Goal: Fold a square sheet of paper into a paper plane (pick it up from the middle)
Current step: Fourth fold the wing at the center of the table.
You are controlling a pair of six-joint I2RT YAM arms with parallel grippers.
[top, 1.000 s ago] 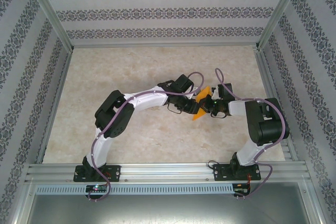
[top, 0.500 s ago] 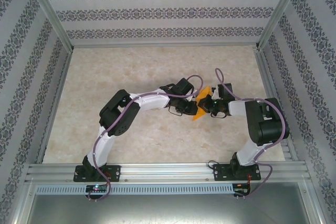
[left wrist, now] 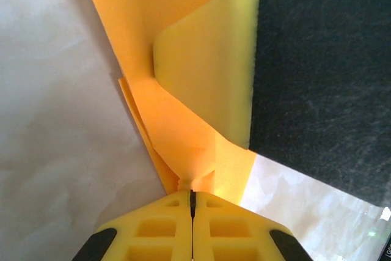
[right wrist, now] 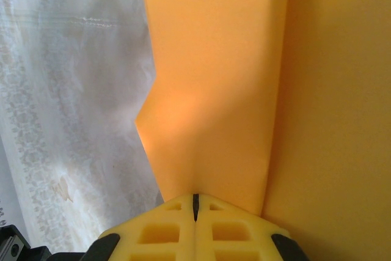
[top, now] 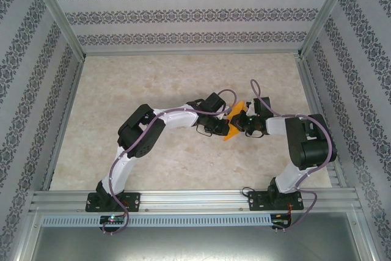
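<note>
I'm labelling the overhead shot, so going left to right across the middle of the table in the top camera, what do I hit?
Left arm's elbow → left jaws → folded orange paper → right jaws → right arm's elbow.

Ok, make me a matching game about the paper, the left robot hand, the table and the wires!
Things:
1. paper
2. left gripper
3. table
4. cables

Matches:
A. pale marbled beige
B. purple
C. orange, with folds
D. shut, pinching the paper

Pairs: 1-C, 2-D, 3-A, 4-B
</note>
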